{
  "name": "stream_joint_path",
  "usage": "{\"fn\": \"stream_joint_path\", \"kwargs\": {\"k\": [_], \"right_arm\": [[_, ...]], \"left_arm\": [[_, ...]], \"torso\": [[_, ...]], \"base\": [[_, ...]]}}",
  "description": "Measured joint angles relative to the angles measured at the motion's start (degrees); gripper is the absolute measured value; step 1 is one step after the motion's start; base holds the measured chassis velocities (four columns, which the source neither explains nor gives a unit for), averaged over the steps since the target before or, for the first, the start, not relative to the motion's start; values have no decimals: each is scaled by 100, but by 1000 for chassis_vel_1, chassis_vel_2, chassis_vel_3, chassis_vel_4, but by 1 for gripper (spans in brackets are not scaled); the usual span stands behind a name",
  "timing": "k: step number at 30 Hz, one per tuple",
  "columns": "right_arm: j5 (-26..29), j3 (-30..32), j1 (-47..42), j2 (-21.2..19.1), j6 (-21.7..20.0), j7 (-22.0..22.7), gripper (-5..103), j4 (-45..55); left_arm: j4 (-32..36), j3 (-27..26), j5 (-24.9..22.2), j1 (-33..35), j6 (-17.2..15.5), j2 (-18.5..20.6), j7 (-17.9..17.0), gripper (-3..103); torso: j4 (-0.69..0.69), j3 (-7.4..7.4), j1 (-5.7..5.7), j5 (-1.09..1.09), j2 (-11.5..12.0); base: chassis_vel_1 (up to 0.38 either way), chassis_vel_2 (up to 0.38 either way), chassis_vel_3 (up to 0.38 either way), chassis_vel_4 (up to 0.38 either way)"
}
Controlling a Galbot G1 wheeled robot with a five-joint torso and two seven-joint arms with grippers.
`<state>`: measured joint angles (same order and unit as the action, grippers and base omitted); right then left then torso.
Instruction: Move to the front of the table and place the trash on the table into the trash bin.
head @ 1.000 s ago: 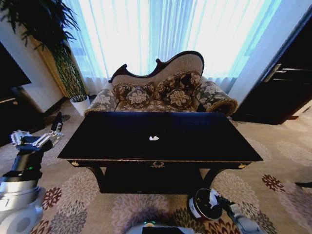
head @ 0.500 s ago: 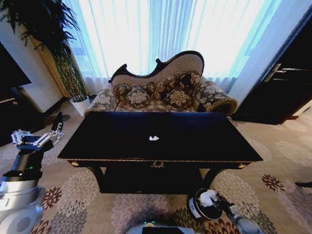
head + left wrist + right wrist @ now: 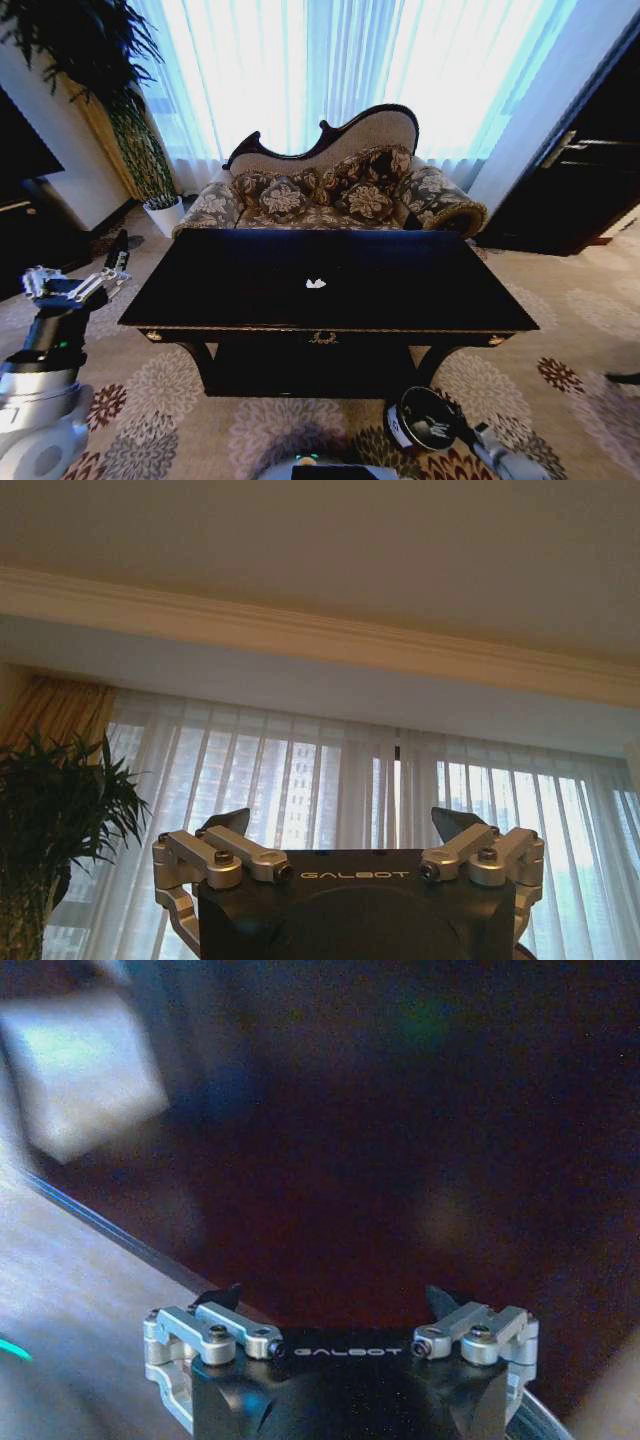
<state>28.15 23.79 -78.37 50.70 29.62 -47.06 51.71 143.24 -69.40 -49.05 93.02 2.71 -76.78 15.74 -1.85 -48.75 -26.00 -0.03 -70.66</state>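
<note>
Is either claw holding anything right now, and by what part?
Nothing is held. The left claw is open on air beside the table; the right claw is open, low by the trash bin.

Dark gloss and florals under pale blue light

The large rectangular glossy black wooden table (image 3: 400, 290) carries gold edge trim and a gold emblem; one small white paper lump (image 3: 316, 283) lies on it; the curved-back sofa (image 3: 330, 190) wears brown-and-cream flowers; the beige carpet (image 3: 580, 340) shows maroon and grey blooms (chrysanthemum-like); sheer white curtains (image 3: 300, 70) glow bluish; the small round bin (image 3: 425, 420) is dark with a pale rim.
</note>
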Motion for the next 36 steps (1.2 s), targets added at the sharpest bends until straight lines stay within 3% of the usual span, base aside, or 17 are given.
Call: {"fn": "stream_joint_path", "kwargs": {"k": [1, 2, 5, 10, 13, 19, 22, 30, 33, 36], "right_arm": [[210, 28, -74, -25, 55, -286, 100, 120], [210, 28, -74, -25, 55, -286, 100, 120], [735, 234, -332, -94, 187, -1143, 100, 559], [1119, 547, -861, -172, 241, -1584, 100, 1234], [1523, 800, -1317, -352, 245, -2157, 100, 1735], [2159, 1387, -1969, -687, 115, -2885, 100, 2806], [2441, 1709, -2160, -777, -44, -3114, 100, 3295], [2958, 2393, -2460, -867, -617, -3224, 100, 4783], [3112, 2511, -2537, -796, -786, -3174, 100, 5345], [3284, 2564, -2524, -778, -905, -2831, 100, 5892]], "left_arm": [[0, 0, -4, -4, 0, -2, 0, 100], [0, 0, -4, -4, 0, -2, 0, 100], [0, 1, -16, -11, -2, -9, -2, 100], [0, -28, -54, -16, -3, 27, -5, 100], [0, -33, -60, -27, -14, 47, -7, 100], [0, -19, -41, -15, -40, 4, -13, 100], [0, -48, -75, 1, -47, 13, -27, 100], [0, -98, -104, 52, -44, -4, -39, 100], [0, -105, -133, 61, -53, -6, -59, 100], [0, -143, -196, 64, -98, 3, -96, 100]], "torso": [[0, 0, 0, 1, 0], [0, 0, 0, 1, 0], [0, 0, 0, 1, 0], [-1, 0, 0, 3, 0], [-2, 0, 0, 2, 0], [-1, 0, 0, 2, 0], [-2, 0, 0, 1, 0], [0, 0, 0, 1, 0], [-1, 0, 0, 1, 0], [-1, 0, 0, 0, 0]], "base": [[0, 0, 0, 0], [0, 0, 0, 0], [0, 0, 0, 0], [0, 0, 0, 0], [0, 0, 0, 0], [0, 0, 0, 0], [0, 0, 0, 0], [0, 0, 0, 0], [0, 0, 0, 0], [0, 0, 0, 0]]}}
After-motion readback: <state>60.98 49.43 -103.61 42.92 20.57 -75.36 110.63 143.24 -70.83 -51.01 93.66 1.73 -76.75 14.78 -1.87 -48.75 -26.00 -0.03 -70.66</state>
